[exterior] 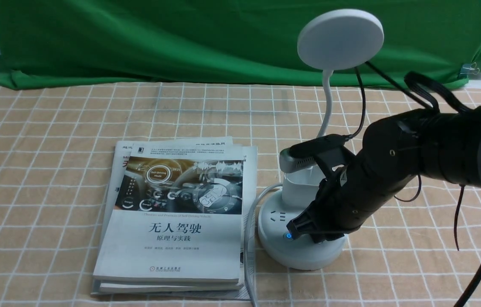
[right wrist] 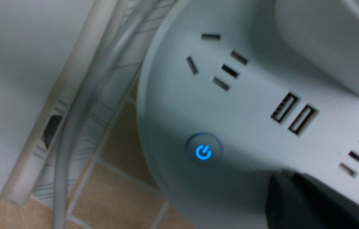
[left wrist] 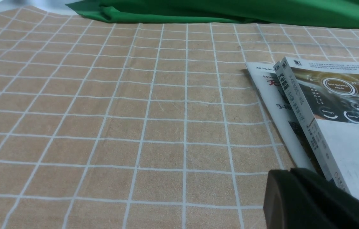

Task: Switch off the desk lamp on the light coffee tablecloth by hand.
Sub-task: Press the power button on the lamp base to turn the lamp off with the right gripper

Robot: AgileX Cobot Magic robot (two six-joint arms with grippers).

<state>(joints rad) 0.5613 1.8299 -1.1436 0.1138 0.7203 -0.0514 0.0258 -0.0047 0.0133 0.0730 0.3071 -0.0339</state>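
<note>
**Front view, with a clock face laid on the table and 12 o'clock away from the robot.** The desk lamp (exterior: 275, 232) stands on the light coffee tablecloth (exterior: 53, 170) at 3 o'clock of the stacked books (exterior: 176, 221). Its base is just beside them, and its disc head is raised on the bendy neck before the green cloth (exterior: 138, 38).

The right gripper (exterior: 298, 227) reaches in from 3 o'clock, tilted downward. Its tip lies over the base at about 7 o'clock, just beside the blue-lit power button (exterior: 288, 236). The jaws are pressed together, evidently to form one blunt point that can push a small button without catching the sockets (right wrist: 227, 70) nearby.

In the right wrist view the tip is near the button but apart from it; whether it rests on the base cannot be told. The lamp's head is not lit. A short shift onto the button, then downward, appears to be required.

The white cable (exterior: 249, 221) runs between base and books, outside that path. The left gripper (left wrist: 289, 173), jaws likewise closed, is raised over the cloth at about 8 o'clock of the books, out of the way.
</note>
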